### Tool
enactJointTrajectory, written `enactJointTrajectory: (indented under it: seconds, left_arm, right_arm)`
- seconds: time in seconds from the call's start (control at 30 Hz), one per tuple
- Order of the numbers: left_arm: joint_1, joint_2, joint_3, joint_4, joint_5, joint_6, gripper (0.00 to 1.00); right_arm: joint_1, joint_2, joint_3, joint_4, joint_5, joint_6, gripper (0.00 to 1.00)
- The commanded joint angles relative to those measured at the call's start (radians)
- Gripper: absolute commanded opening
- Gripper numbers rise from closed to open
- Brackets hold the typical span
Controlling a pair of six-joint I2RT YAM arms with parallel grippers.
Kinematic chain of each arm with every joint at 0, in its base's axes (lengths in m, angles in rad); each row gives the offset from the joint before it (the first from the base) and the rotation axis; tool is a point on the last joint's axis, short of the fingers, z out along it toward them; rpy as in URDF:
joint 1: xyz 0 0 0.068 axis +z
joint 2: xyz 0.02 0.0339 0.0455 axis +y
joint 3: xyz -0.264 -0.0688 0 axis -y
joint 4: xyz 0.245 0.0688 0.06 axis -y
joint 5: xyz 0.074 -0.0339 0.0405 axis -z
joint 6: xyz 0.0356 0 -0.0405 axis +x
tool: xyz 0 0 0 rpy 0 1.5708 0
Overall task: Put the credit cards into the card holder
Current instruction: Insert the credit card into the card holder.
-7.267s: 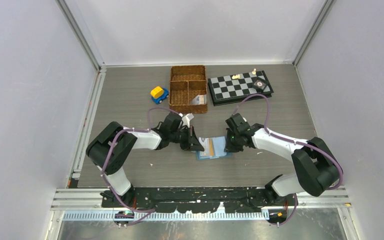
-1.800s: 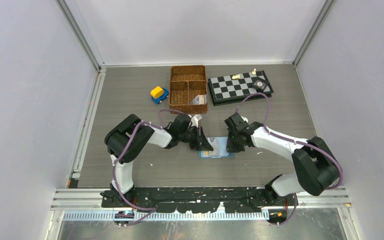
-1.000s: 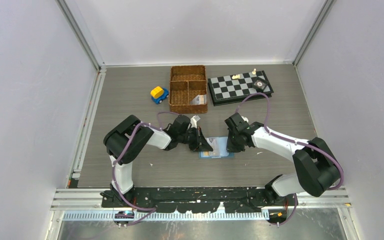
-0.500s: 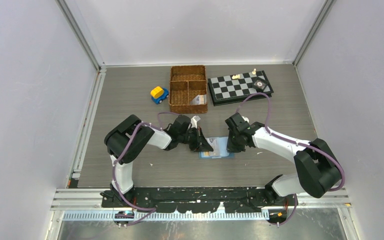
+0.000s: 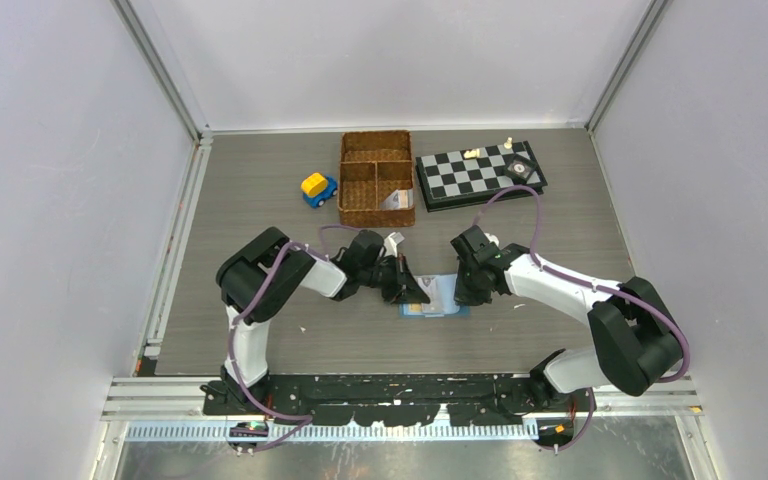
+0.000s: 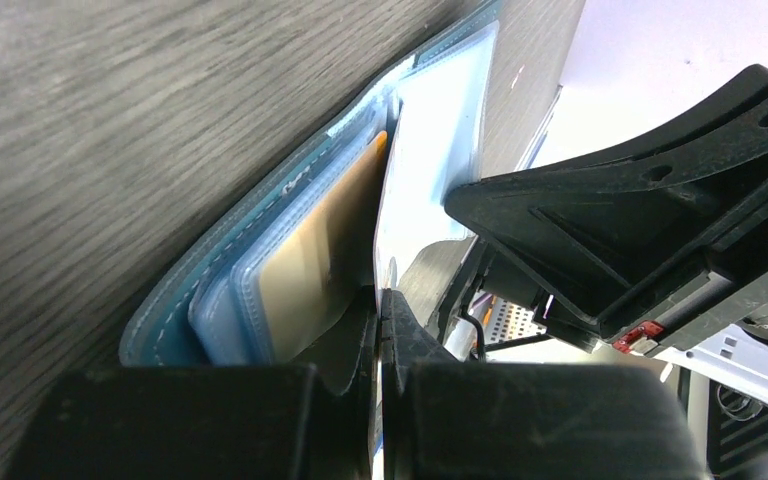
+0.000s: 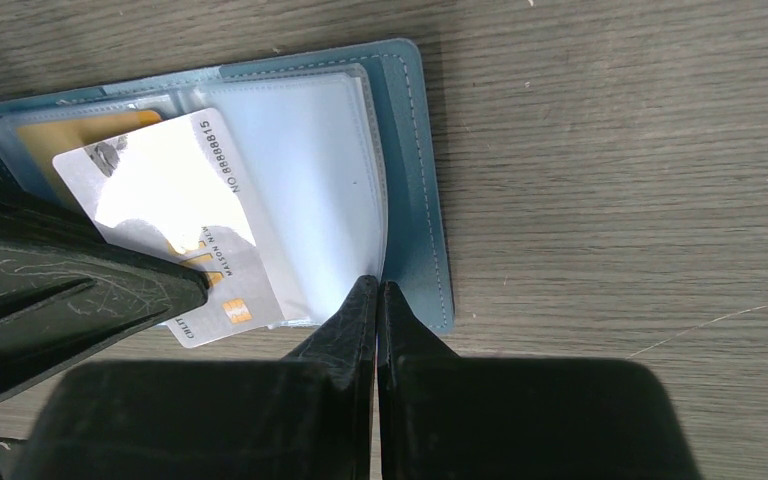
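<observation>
Top external: white-walled grey table [image 5: 260, 210]; left gripper [image 5: 418, 294] clamps card [image 7: 150, 205], right gripper [image 5: 457, 297] card holder [image 7: 415, 180].

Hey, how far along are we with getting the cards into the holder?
Done: an orange-gold card sits in a pocket of the open card holder. In hand: the left claw grips a white card, angled over the pockets, not yet in; the right claw pinches a clear sleeve at its edge. Left: seating that card, plus what look like more cards in the wicker basket.
</observation>
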Motion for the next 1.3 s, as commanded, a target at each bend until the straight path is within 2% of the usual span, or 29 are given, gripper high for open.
enactJointTrajectory:
  seconds: [0.0,0.37,0.93,1.27]
  left_arm:
    - [-0.011,0.059,0.005,-0.038,-0.052,0.004,0.00]
    - [-0.020,0.060,0.016,-0.034,-0.080,0.012,0.00]
    - [-0.020,-0.073,0.086,-0.380,-0.183,0.216,0.34]
    - [-0.022,-0.142,0.116,-0.531,-0.239,0.300,0.45]
  right_arm:
    - [0.003,-0.037,0.022,-0.011,0.028,0.003,0.02]
    - [0.003,-0.052,0.014,-0.014,0.040,0.009,0.02]
    - [0.003,-0.065,0.017,-0.048,0.079,0.009,0.02]
    - [0.003,-0.065,0.019,-0.048,0.073,0.007,0.02]
